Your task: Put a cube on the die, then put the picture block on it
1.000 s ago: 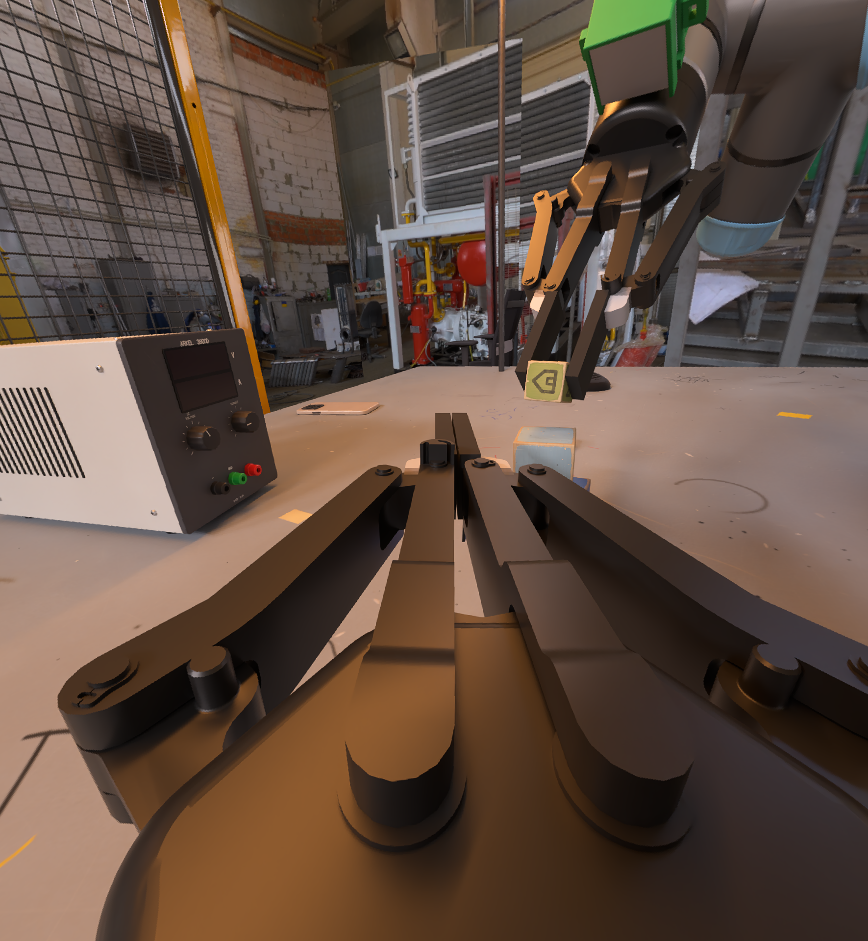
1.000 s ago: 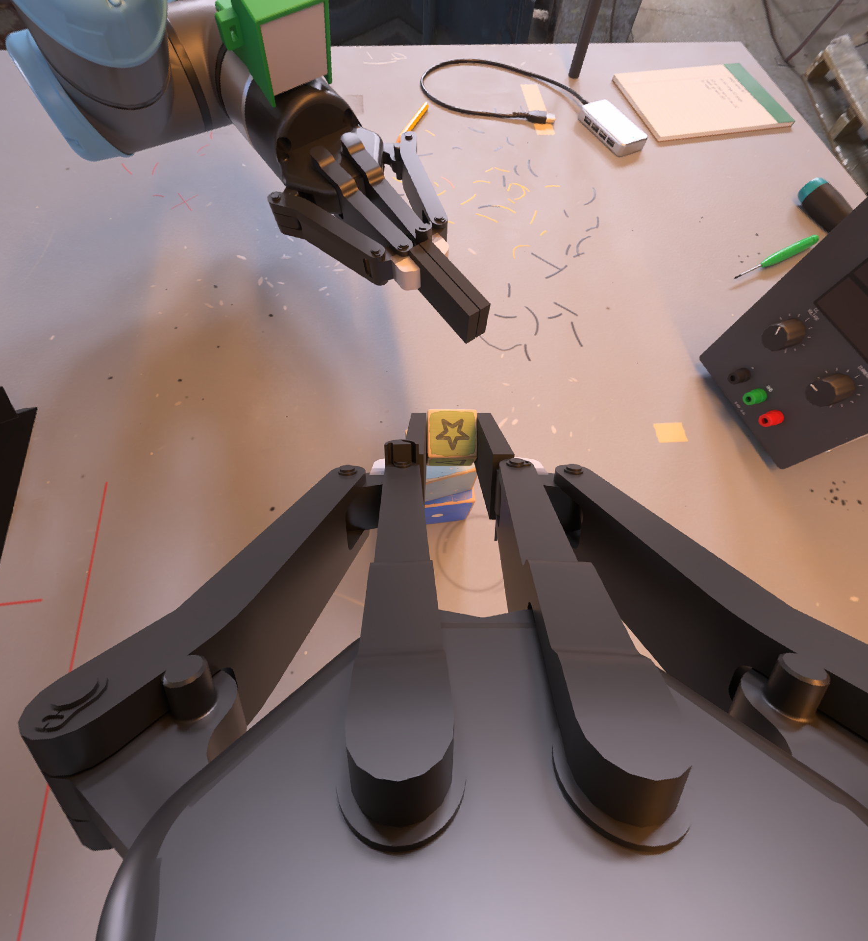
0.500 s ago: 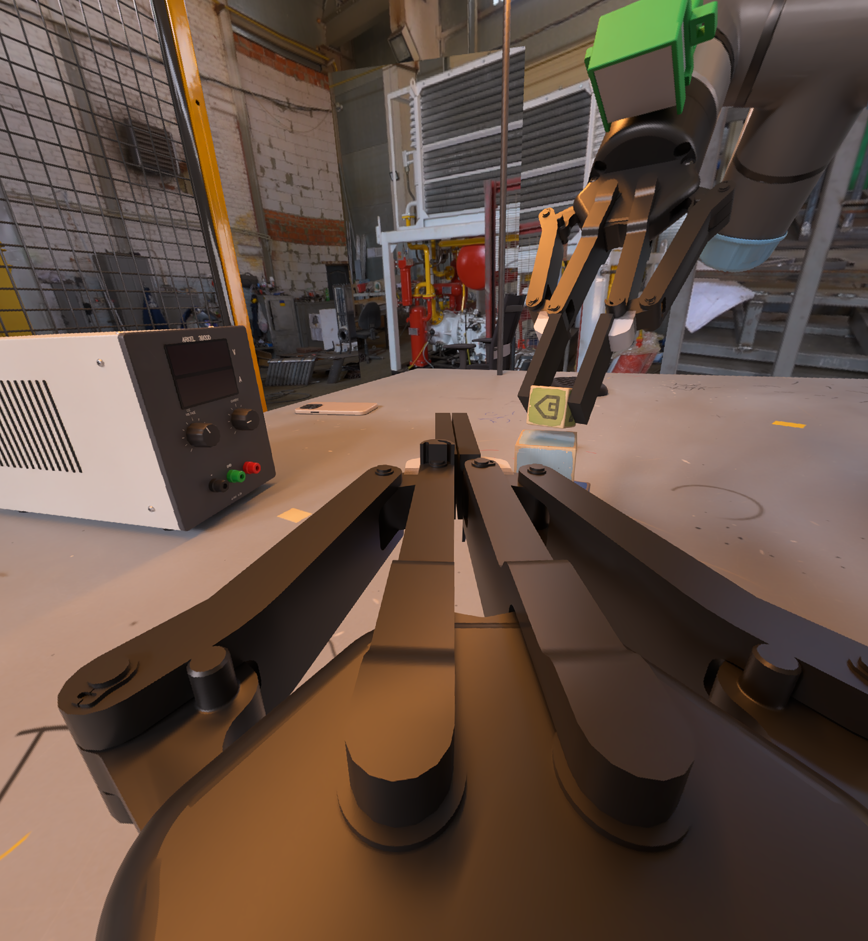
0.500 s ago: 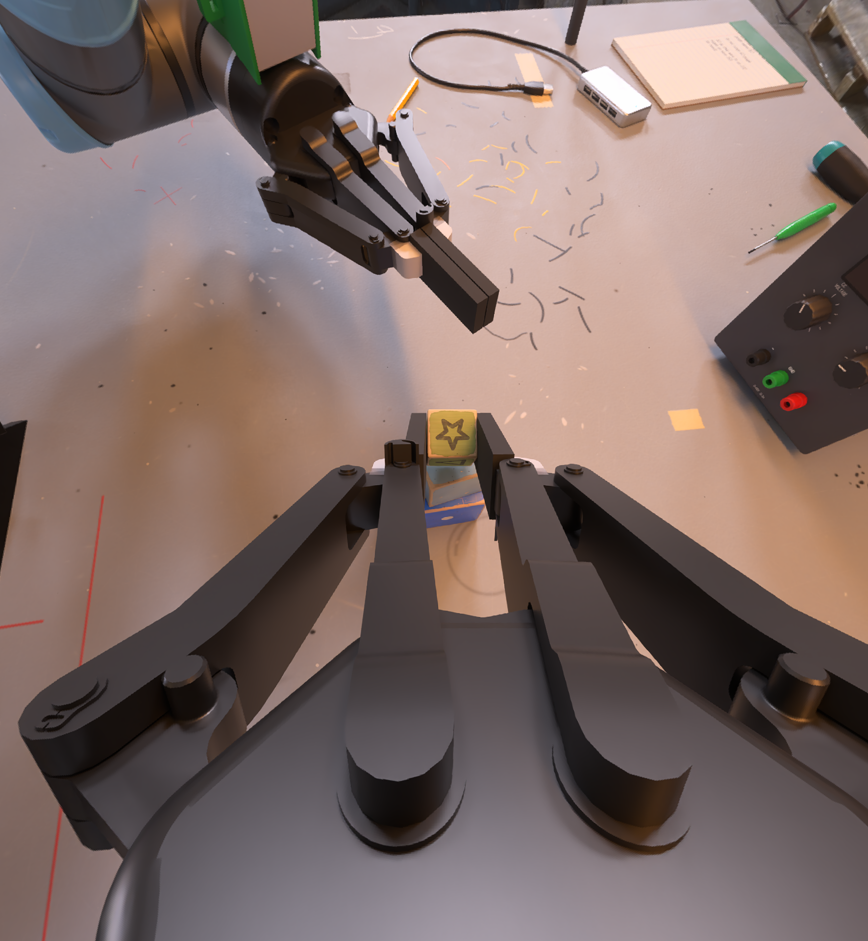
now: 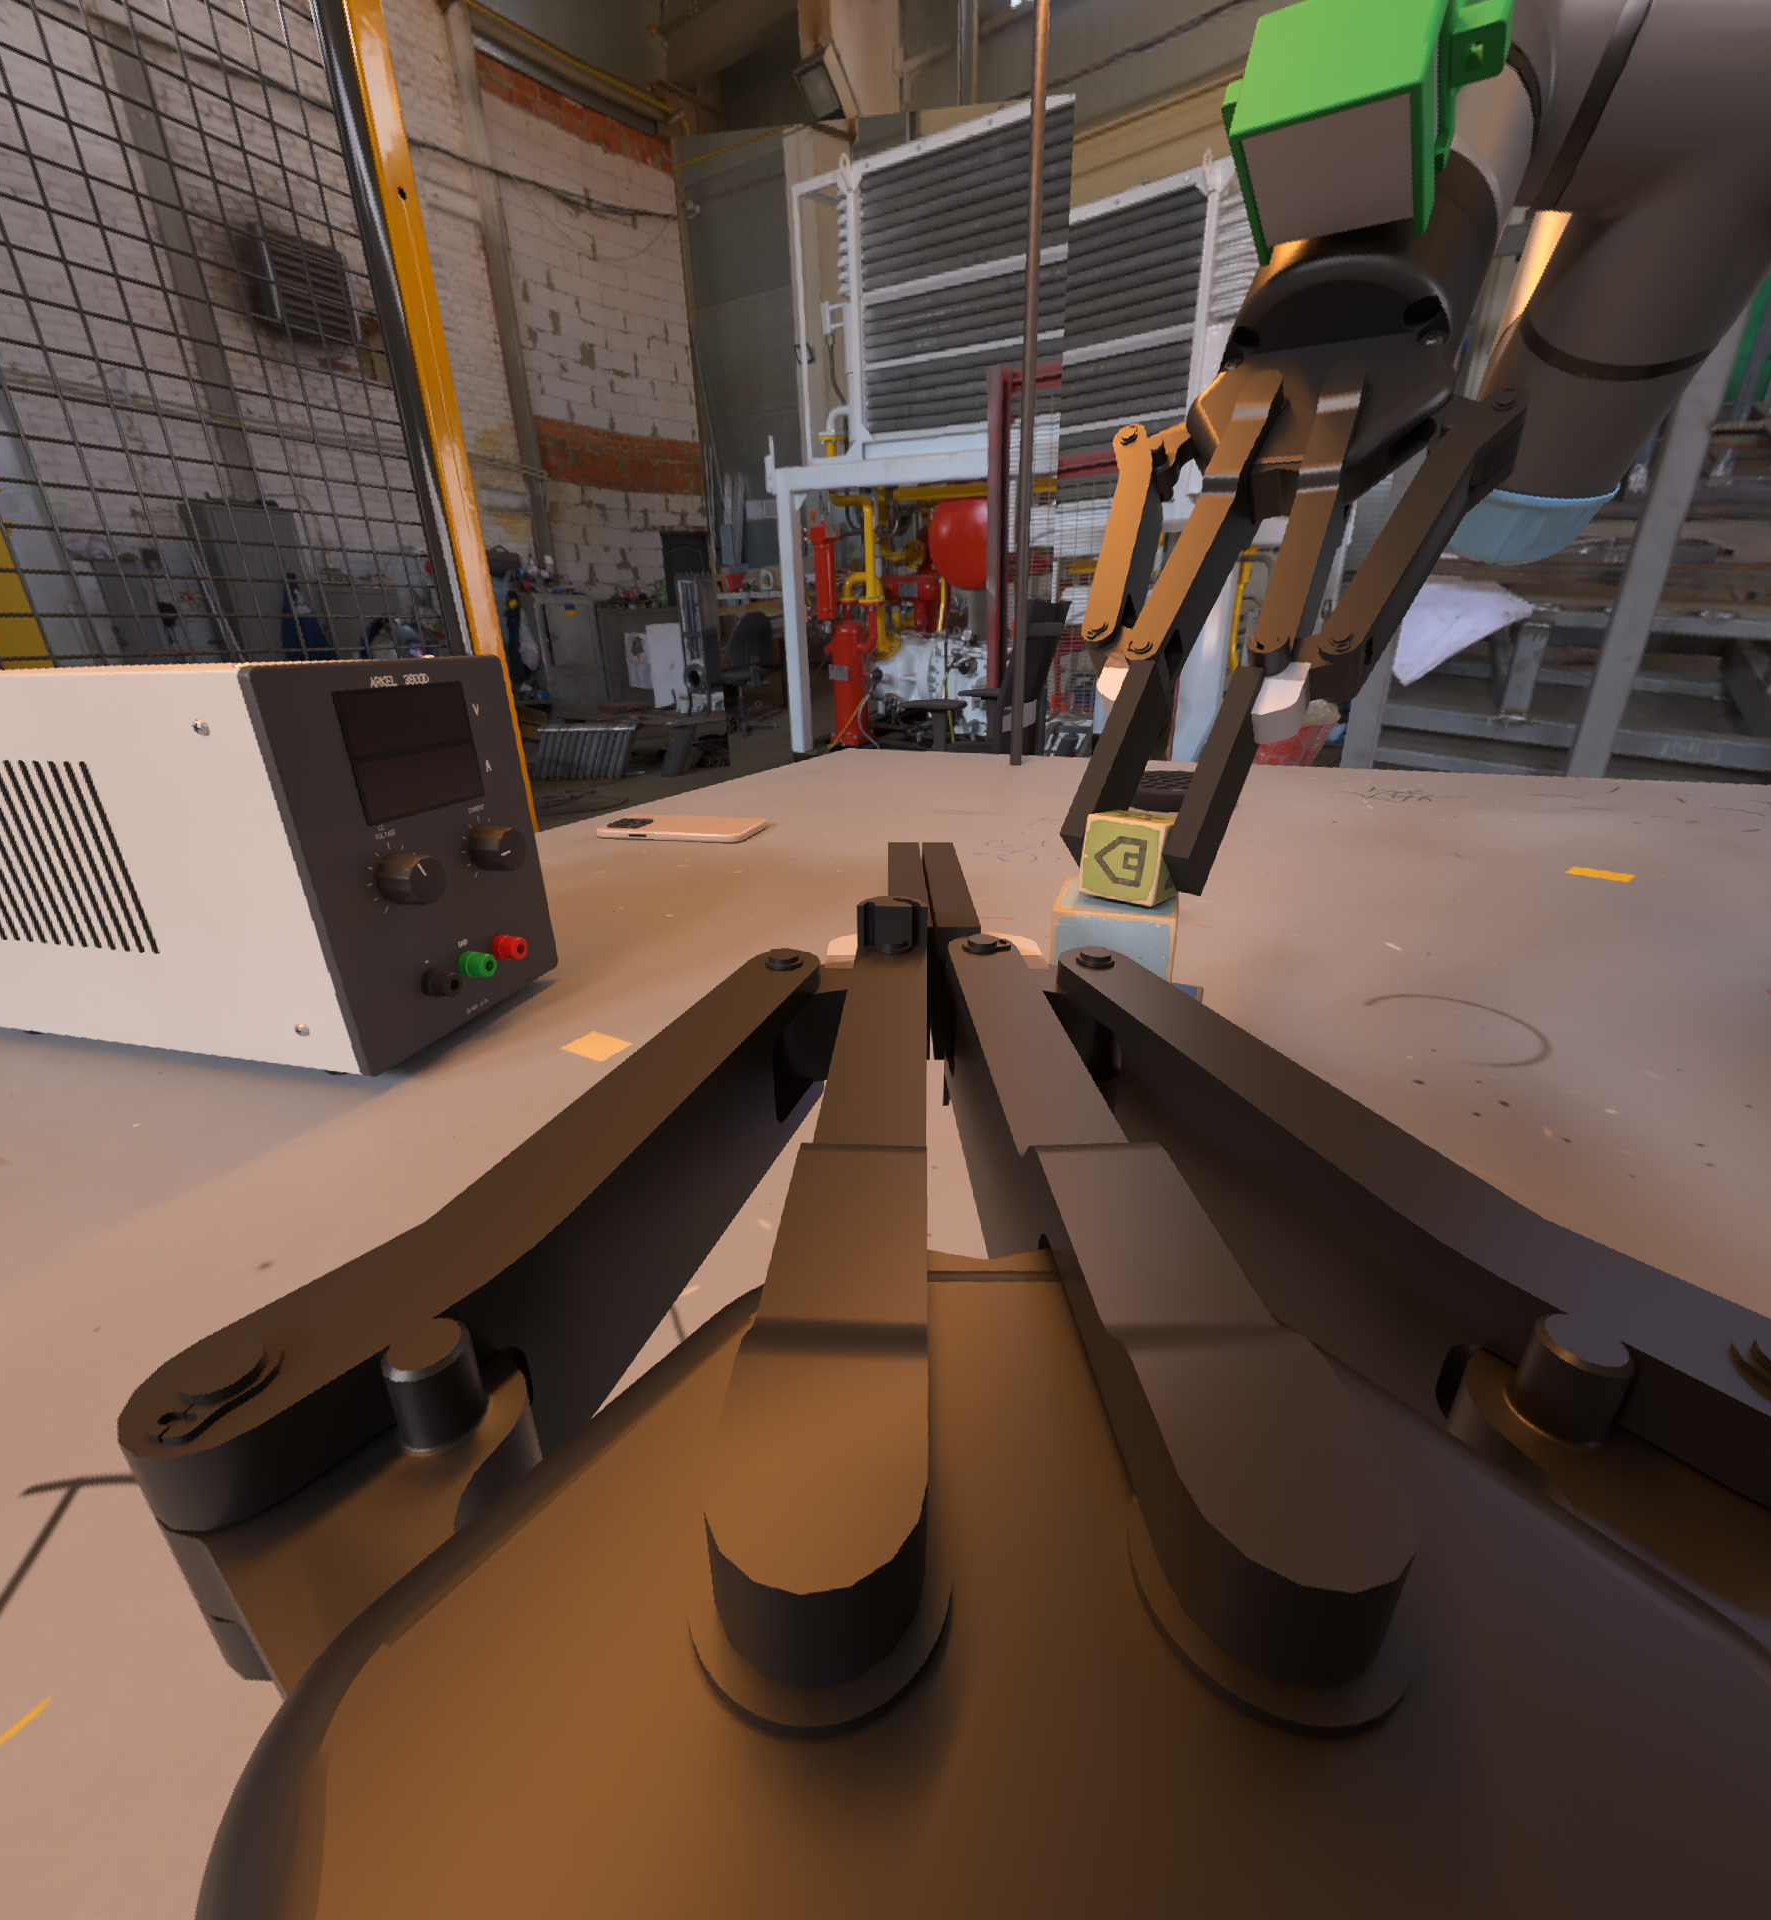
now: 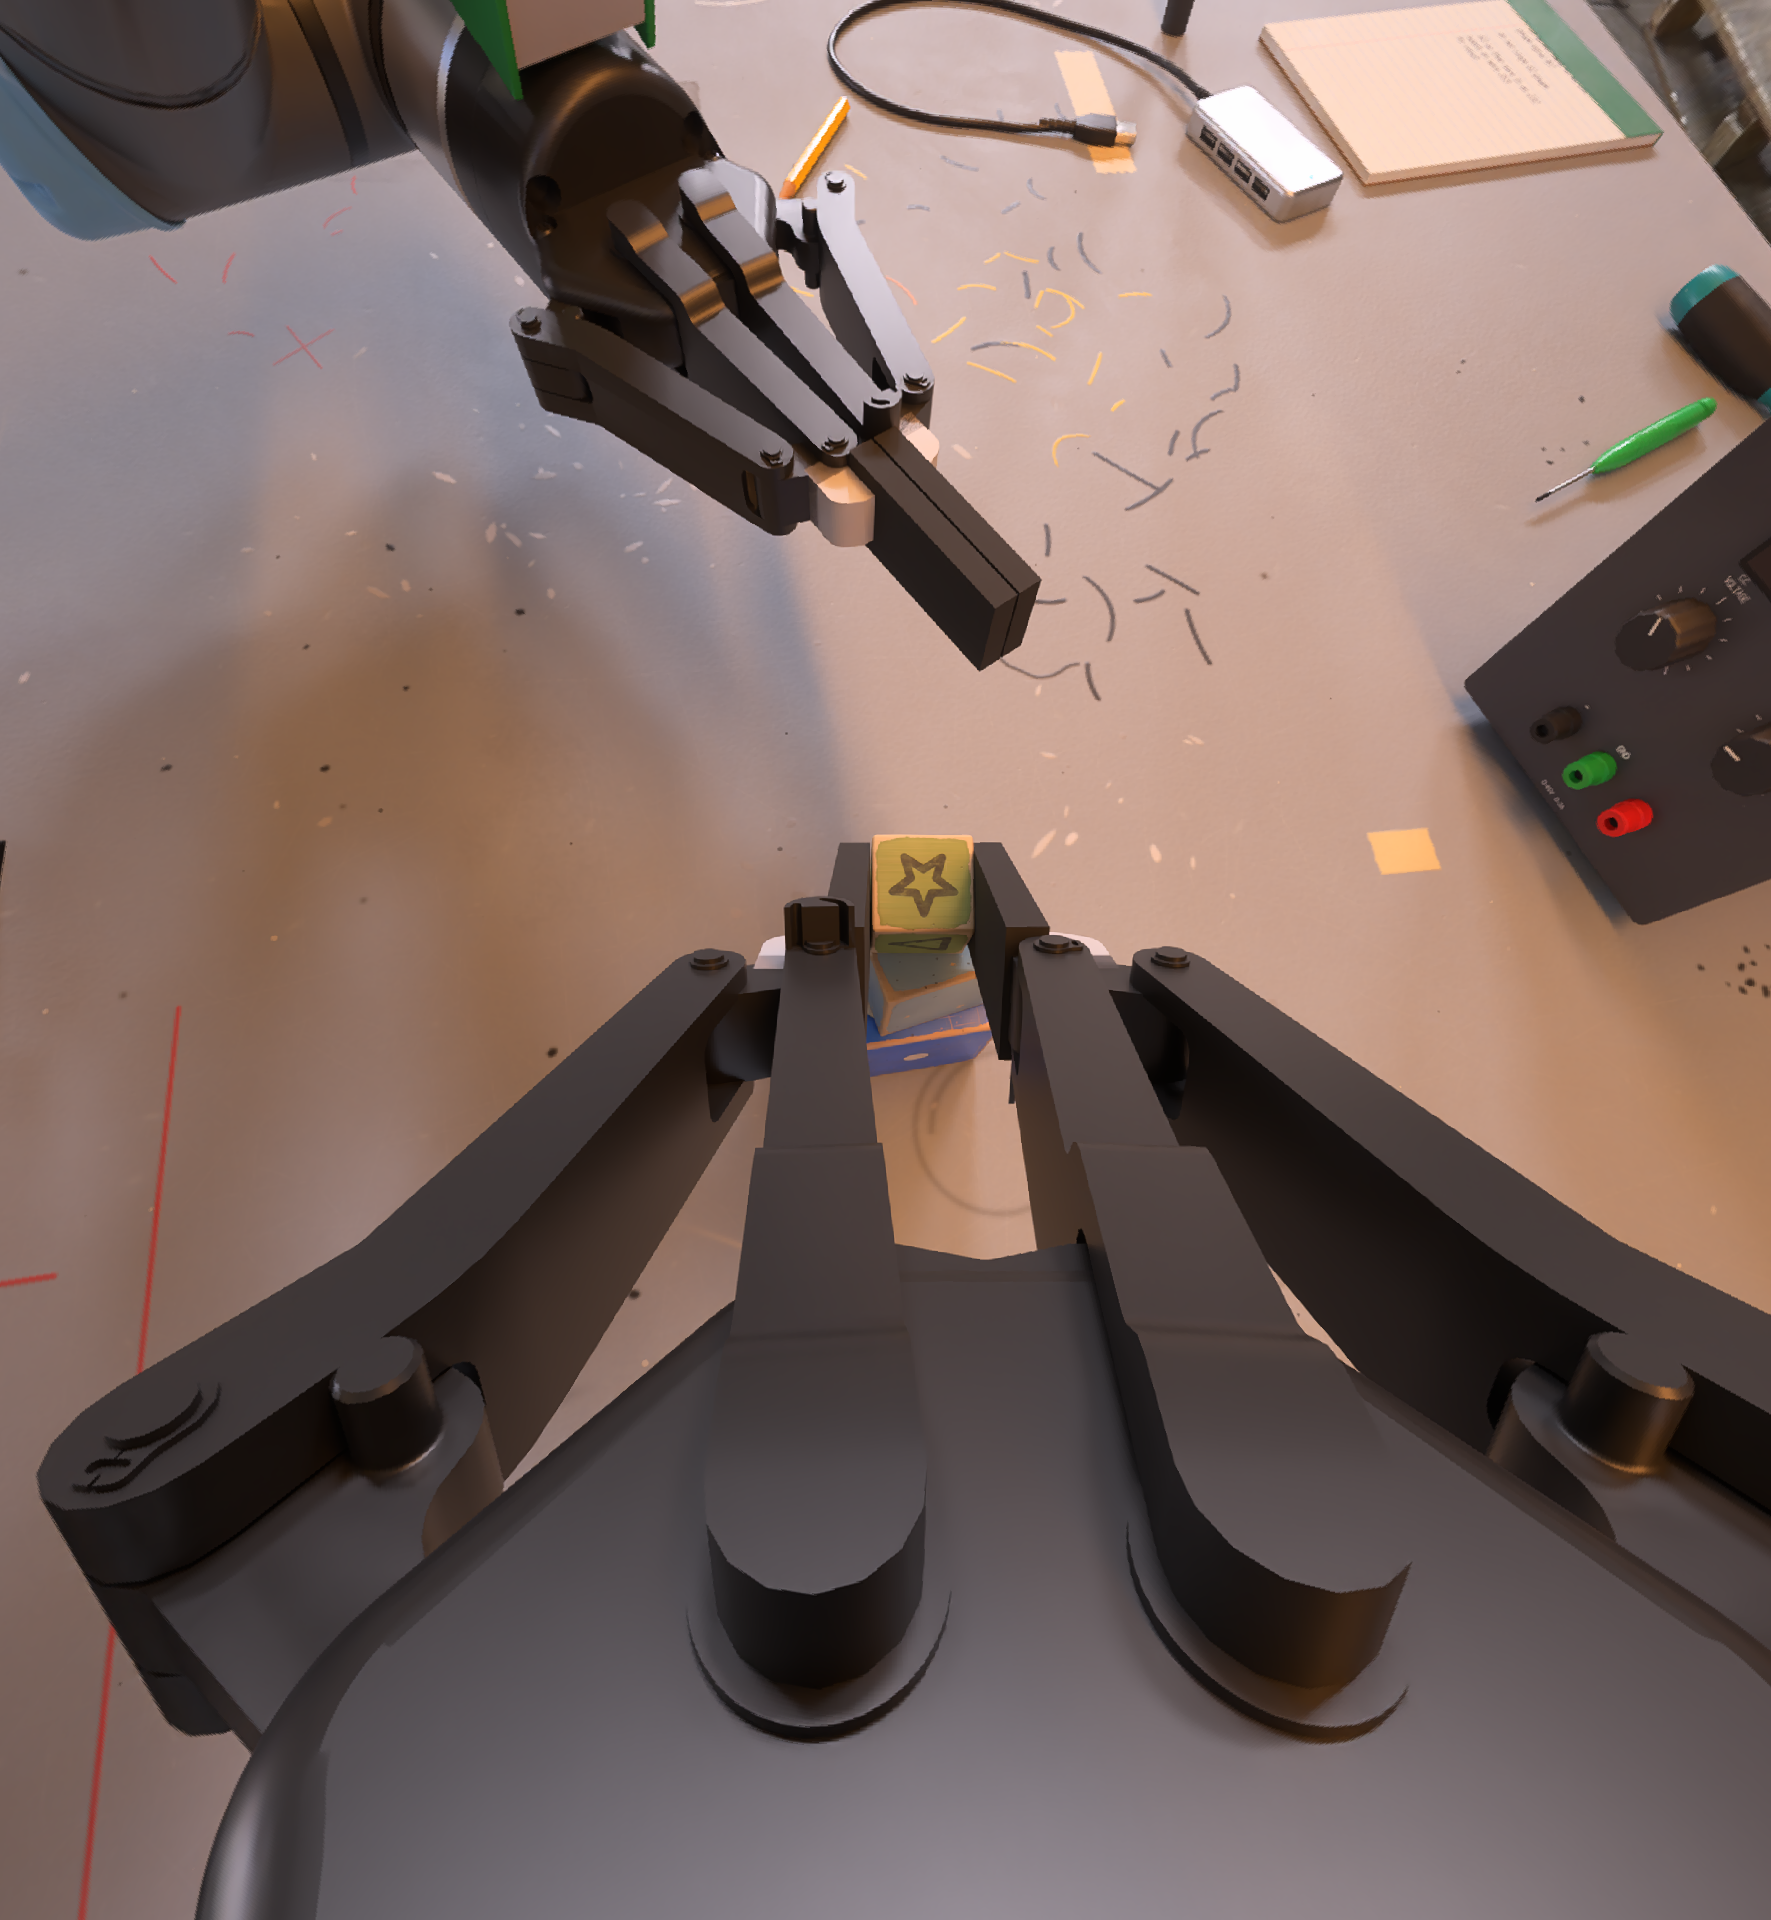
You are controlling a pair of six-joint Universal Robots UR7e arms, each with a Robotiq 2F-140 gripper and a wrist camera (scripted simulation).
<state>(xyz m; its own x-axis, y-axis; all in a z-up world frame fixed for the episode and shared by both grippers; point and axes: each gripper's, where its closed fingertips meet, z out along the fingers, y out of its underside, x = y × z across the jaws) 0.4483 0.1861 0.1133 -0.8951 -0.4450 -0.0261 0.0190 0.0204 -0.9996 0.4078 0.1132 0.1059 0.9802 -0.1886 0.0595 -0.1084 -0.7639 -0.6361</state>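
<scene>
A yellow-green picture block sits between my right gripper's fingers, which are shut on it. It rests on or just above a pale blue cube, which stands on a blue die. In the left wrist view the picture block shows over the cube, with the right gripper coming down from above; the die is mostly hidden behind my fingers. My left gripper is shut and empty, some way off from the stack. It also shows in the right wrist view, hovering beyond the stack.
A power supply box stands at the left, also seen at the right. A phone lies behind it. A notepad, USB hub with cable, pencil and green screwdriver lie at the far side.
My right gripper has lowered the picture block down onto the cube. The left gripper has stayed shut and shifted only slightly.
</scene>
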